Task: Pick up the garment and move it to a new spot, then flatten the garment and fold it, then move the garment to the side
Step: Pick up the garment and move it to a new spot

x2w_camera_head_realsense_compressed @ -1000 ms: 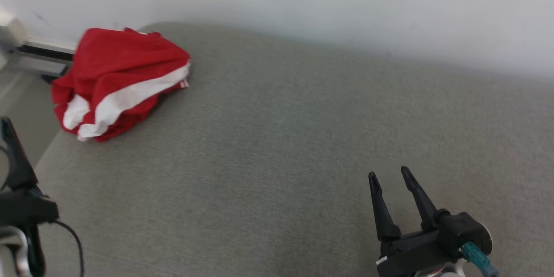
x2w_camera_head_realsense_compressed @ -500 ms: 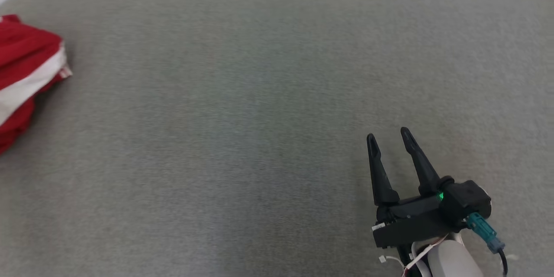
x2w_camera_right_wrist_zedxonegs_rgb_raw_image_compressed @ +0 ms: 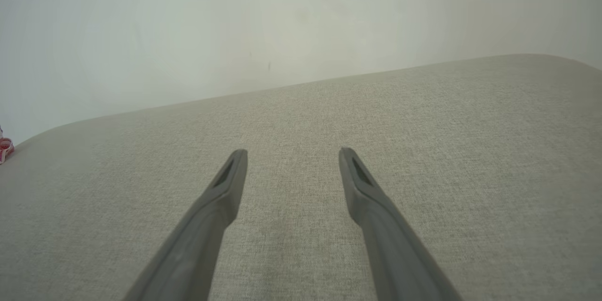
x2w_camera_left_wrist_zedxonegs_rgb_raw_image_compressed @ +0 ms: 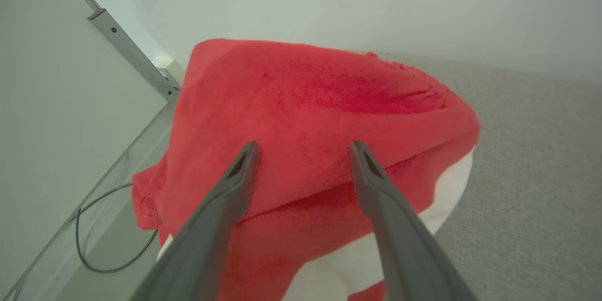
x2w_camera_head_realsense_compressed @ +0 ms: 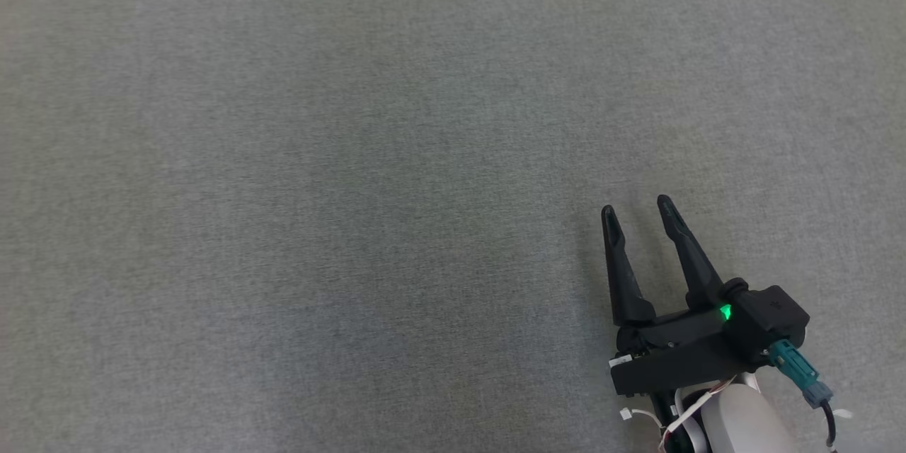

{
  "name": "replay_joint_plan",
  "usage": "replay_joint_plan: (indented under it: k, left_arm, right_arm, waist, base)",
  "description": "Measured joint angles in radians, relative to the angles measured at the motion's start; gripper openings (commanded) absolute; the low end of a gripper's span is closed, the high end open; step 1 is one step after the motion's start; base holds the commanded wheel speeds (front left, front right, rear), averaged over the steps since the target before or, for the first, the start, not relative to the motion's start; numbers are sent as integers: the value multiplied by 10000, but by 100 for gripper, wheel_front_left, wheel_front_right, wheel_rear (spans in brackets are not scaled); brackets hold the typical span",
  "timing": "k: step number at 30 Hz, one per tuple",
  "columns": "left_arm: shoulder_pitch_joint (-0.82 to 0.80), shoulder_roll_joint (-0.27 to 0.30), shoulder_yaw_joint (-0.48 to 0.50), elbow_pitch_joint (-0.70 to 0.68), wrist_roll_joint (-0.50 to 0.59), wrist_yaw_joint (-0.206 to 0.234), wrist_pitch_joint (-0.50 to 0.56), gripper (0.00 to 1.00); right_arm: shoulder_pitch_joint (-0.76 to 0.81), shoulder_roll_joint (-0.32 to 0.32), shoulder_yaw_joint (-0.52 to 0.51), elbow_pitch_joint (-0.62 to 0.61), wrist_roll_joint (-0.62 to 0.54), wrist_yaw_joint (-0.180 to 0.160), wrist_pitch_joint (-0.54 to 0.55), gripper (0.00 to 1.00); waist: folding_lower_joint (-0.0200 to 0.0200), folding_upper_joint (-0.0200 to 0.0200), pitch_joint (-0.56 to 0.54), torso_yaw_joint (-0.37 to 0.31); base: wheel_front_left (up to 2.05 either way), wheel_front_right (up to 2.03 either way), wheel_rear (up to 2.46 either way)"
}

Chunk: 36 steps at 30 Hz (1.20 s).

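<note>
The garment (x2w_camera_left_wrist_zedxonegs_rgb_raw_image_compressed: 310,117) is a red cloth with white bands, heaped in a mound at the grey surface's corner in the left wrist view. My left gripper (x2w_camera_left_wrist_zedxonegs_rgb_raw_image_compressed: 303,148) is open, its two fingers spread just in front of the mound's red top; I cannot tell whether they touch it. A red-and-white scrap of the garment (x2w_camera_right_wrist_zedxonegs_rgb_raw_image_compressed: 4,148) peeks in at the left edge of the right wrist view. My right gripper (x2w_camera_head_realsense_compressed: 639,207) stands open at the lower right of the head view above bare grey fabric, and the right gripper (x2w_camera_right_wrist_zedxonegs_rgb_raw_image_compressed: 291,153) holds nothing.
A grey fabric surface (x2w_camera_head_realsense_compressed: 354,177) spreads across the head view. A pale wall (x2w_camera_right_wrist_zedxonegs_rgb_raw_image_compressed: 282,23) rises behind its far edge. Beside the garment, a metal rail (x2w_camera_left_wrist_zedxonegs_rgb_raw_image_compressed: 131,51) runs along a white panel, and a thin cable (x2w_camera_left_wrist_zedxonegs_rgb_raw_image_compressed: 108,263) loops on the floor below.
The head camera has swung right and down, so the garment and the left gripper have slid out of its picture. The right gripper stays open at the lower right.
</note>
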Motion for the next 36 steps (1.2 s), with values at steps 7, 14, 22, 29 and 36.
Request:
replay_joint_plan:
  k: [7, 14, 22, 29, 36]
  left_arm:
    - [-270, 286, -936, 681, 213, -2, 1962, 100]
    - [-407, 339, -1567, 1005, 203, -2, 3338, 100]
    - [-388, 293, -2017, 1051, 395, 33, 3127, 0]
    - [-627, 395, -2334, 596, 723, 71, 943, 0]
    - [-1680, 403, -2180, -217, 468, 61, -1256, 0]
  right_arm:
    - [30, 0, -56, -15, 10, 0, 0, 100]
    - [9, 2, -40, 15, 10, 0, 0, 100]
    - [12, 2, -92, 27, -17, 0, 0, 100]
    - [254, 4, -217, 90, -46, 0, 0, 100]
    - [589, 4, -272, 174, 36, 0, 0, 100]
  waist:
    - [0, 0, 191, -162]
    - [-1, -1, 144, -64]
    - [-2, -1, 78, -19]
    - [-1, -2, -347, 203]
    - [-2, -2, -947, 596]
  base:
    - [0, 0, 0]
    - [0, 0, 0]
    - [0, 0, 0]
    - [0, 0, 0]
    - [0, 0, 0]
